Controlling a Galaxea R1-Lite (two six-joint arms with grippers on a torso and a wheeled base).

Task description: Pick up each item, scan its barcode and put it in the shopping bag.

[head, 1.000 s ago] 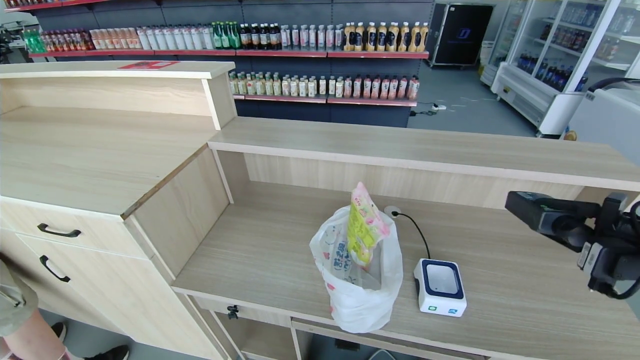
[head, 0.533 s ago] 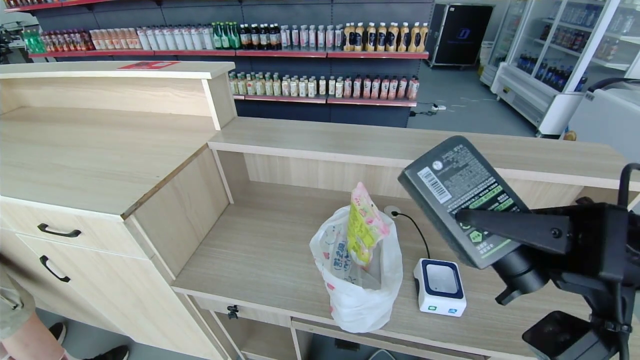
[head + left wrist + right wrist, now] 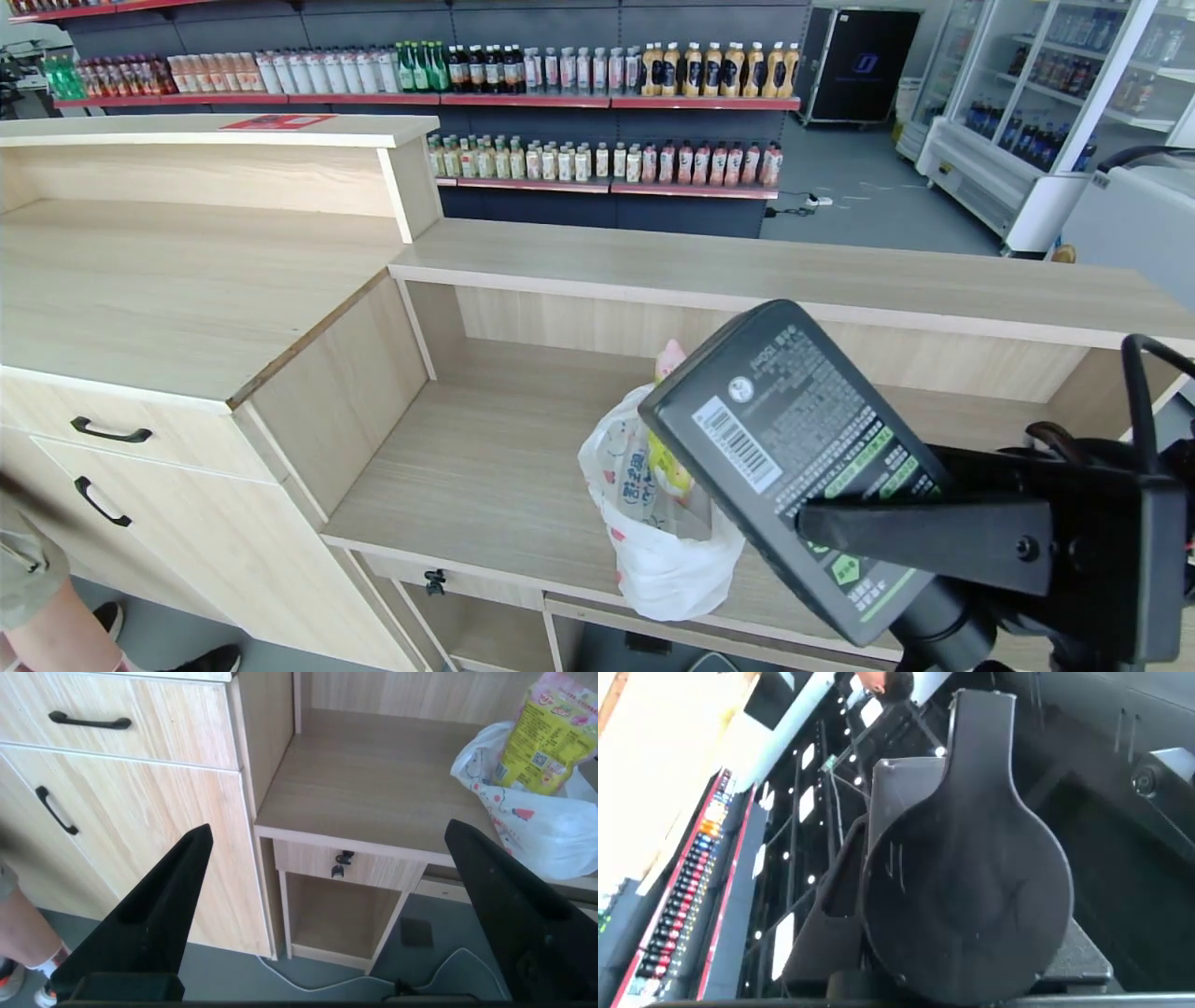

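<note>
My right gripper (image 3: 826, 530) is shut on a dark grey container (image 3: 794, 448), held in the air over the right part of the lower counter (image 3: 485, 467). Its label side with a white barcode (image 3: 742, 443) faces up. One black finger lies across the label. In the right wrist view the container's round dark end (image 3: 962, 896) sits close to the camera. A white shopping bag (image 3: 667, 569) stands on the counter just left of the container, with a yellow and pink snack pack (image 3: 665, 467) inside. My left gripper (image 3: 329, 831) is open, low in front of the counter, with the bag (image 3: 542, 812) off to one side.
A raised ledge (image 3: 747, 271) runs behind the lower counter. A taller counter (image 3: 168, 299) with drawers (image 3: 112, 434) stands to the left. Shelves of bottles (image 3: 560, 70) and fridges (image 3: 1046, 112) line the room behind.
My right arm rose in from the right with the dark container, then carried it left and lower. The container now hides the scanner and part of the bag.
</note>
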